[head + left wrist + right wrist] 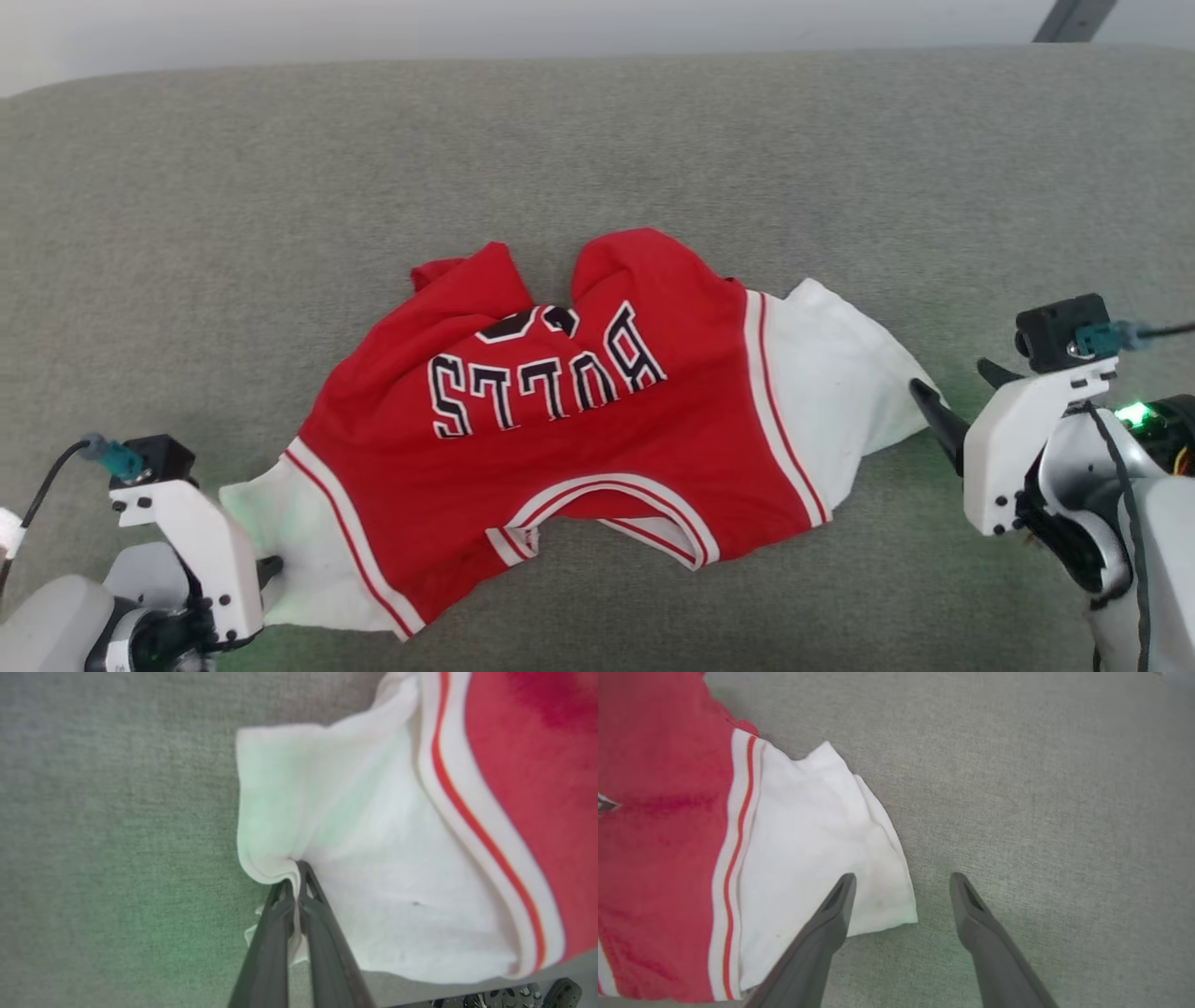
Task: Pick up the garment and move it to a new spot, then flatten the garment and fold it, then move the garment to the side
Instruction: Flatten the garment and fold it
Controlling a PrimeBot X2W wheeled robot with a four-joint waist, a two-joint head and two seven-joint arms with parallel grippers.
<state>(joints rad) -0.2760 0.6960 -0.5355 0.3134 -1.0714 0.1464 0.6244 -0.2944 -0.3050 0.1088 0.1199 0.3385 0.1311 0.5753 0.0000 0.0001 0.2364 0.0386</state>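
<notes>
Now the left gripper [295, 881] is clenched on the hem of the near-left white sleeve [355, 830]; the right gripper [900, 889] is spread wide, one finger over the right sleeve [812, 830], the other over the bare grey fabric surface [597, 140]; the garment [560, 420] lies rumpled mid-surface, collar nearest, far hem bunched; seemingly only the first pickup is starting, so moving, flattening, folding and setting aside remain.

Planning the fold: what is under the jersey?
Grey fabric surface shows all around the garment; anything beneath its red body is covered. The left claw pinches one white sleeve's edge.
</notes>
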